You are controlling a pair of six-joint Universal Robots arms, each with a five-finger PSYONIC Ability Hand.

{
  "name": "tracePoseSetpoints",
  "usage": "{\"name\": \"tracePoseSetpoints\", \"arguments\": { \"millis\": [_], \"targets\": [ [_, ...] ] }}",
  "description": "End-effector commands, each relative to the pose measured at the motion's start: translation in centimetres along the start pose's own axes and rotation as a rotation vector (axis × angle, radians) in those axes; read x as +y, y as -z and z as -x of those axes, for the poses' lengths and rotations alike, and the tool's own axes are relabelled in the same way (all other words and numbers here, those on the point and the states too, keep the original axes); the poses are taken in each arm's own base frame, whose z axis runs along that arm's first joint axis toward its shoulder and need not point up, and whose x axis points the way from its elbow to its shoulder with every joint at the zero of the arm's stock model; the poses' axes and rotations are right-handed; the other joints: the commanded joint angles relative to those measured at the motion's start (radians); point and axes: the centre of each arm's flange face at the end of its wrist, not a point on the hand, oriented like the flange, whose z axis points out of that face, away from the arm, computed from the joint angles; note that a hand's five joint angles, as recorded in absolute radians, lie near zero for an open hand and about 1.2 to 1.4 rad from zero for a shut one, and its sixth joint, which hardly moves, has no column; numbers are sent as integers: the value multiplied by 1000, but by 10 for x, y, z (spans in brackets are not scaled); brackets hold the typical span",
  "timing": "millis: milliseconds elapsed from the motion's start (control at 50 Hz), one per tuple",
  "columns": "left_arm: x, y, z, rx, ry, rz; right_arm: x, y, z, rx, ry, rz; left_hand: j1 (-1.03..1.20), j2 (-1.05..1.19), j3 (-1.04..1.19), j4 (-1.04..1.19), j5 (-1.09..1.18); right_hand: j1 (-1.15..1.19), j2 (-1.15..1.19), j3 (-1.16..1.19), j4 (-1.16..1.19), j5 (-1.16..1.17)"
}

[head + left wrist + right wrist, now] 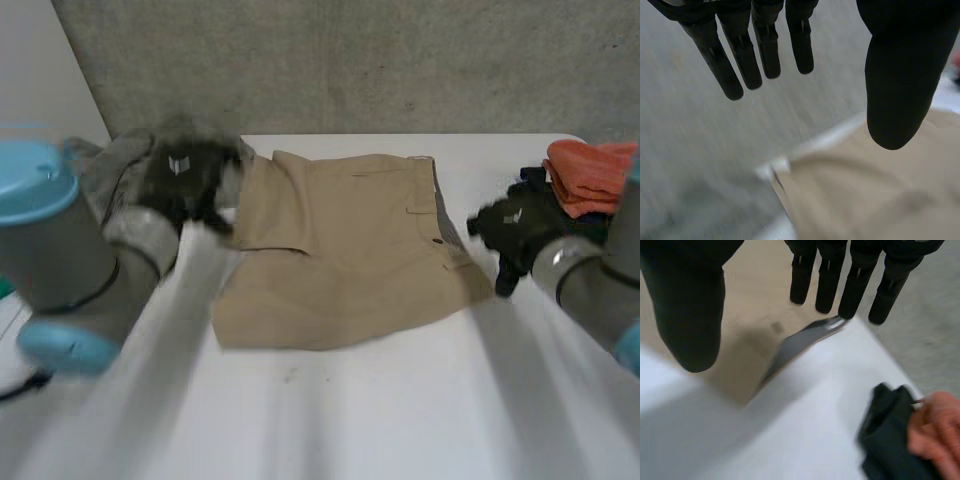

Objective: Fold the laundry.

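Hovering at either side of the tan shorts (340, 250) lying between them on the surface (400, 400), left hand (185, 182) and right hand (518, 228) have fingers spread, empty. Likely between folds; next, each must pinch an edge.

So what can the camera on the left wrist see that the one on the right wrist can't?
The left wrist view has the left hand, open, and a grey cloth. The right wrist view instead has the right hand, open, plus a black cloth and an orange cloth beside it. Both have the tan shorts and the white table.
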Motion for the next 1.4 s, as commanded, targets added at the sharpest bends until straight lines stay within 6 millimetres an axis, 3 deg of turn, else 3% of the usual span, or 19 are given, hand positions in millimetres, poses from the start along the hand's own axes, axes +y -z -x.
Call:
{"name": "tracePoseSetpoints", "arguments": {
  "millis": [20, 80, 240, 320, 460, 520, 540, 600, 660, 740, 880, 980, 1080, 1120, 1180, 1220, 1320, 1380, 1400],
  "targets": [
    [53, 75, -24, 101, 11, 373, 29, 10, 25, -139, 32, 12, 334, 347, 349, 346, 344, 194, 202, 201, 202, 195],
    [63, 83, -26, 107, 8, 411, 31, 5, 27, -149, 33, -23, 371, 384, 385, 383, 380, 212, 219, 219, 220, 213],
    [84, 78, -29, 118, 12, 439, 43, -26, 34, -143, 49, -90, 33, 46, 48, 45, 43, 174, 181, 181, 182, 175],
    [95, 68, -30, 118, 9, 447, 48, -36, 35, -150, 47, -86, -119, -106, -105, -107, -110, 165, 172, 172, 173, 166],
    [104, 39, -31, 106, 3, 404, 50, -44, 39, -156, 49, -85, -105, -92, -90, -93, -95, 212, 219, 219, 220, 212],
    [105, 28, -32, 104, 2, 384, 49, -46, 38, -151, 49, -93, -3, 10, 12, 10, 7, 376, 383, 383, 384, 376],
    [105, 26, -31, 103, 2, 376, 47, -47, 37, -143, 52, -106, 53, 66, 68, 65, 63, 545, 552, 552, 553, 546],
    [108, 17, -32, 102, 1, 355, 45, -49, 35, -128, 59, -120, 420, 433, 434, 432, 429, 917, 925, 925, 926, 918],
    [105, 14, -40, 117, -6, 330, 41, -49, 32, -108, 65, -138, 837, 850, 851, 849, 846, 918, 926, 926, 927, 919],
    [99, 20, -53, 148, -19, 312, 43, -47, 28, -94, 56, -122, 934, 947, 949, 946, 944, 918, 926, 926, 927, 919],
    [57, 40, -43, 96, -31, 254, 27, -20, 17, -66, 55, -81, 934, 947, 949, 946, 944, 918, 926, 926, 927, 919],
    [28, 79, -39, 126, -127, 324, 11, 10, 8, -78, 49, -18, 934, 947, 949, 946, 944, 918, 926, 926, 927, 919],
    [18, 123, -35, 179, -227, 475, 5, 55, 6, -138, 75, 132, 934, 947, 949, 946, 944, 918, 926, 926, 927, 919],
    [18, 144, -36, 214, -251, 558, 5, 83, 10, -198, 127, 211, 934, 947, 949, 946, 944, 918, 926, 926, 927, 919],
    [20, 162, -43, 274, -259, 614, 9, 112, 15, -271, 210, 279, 934, 947, 949, 946, 944, 918, 926, 926, 927, 919],
    [20, 175, -53, 346, -264, 637, 11, 120, 18, -291, 236, 285, 934, 947, 949, 946, 944, 918, 926, 926, 927, 919],
    [13, 161, -58, 351, -263, 553, 8, 114, 16, -242, 249, 232, 934, 947, 949, 946, 944, 918, 926, 926, 927, 919],
    [8, 131, -59, 313, -261, 441, 4, 97, 8, -169, 216, 180, 934, 947, 949, 946, 944, 918, 926, 926, 927, 919],
    [7, 121, -59, 300, -261, 409, 3, 78, 4, -134, 191, 153, 934, 947, 949, 946, 944, 918, 926, 926, 927, 919]
  ]
}}
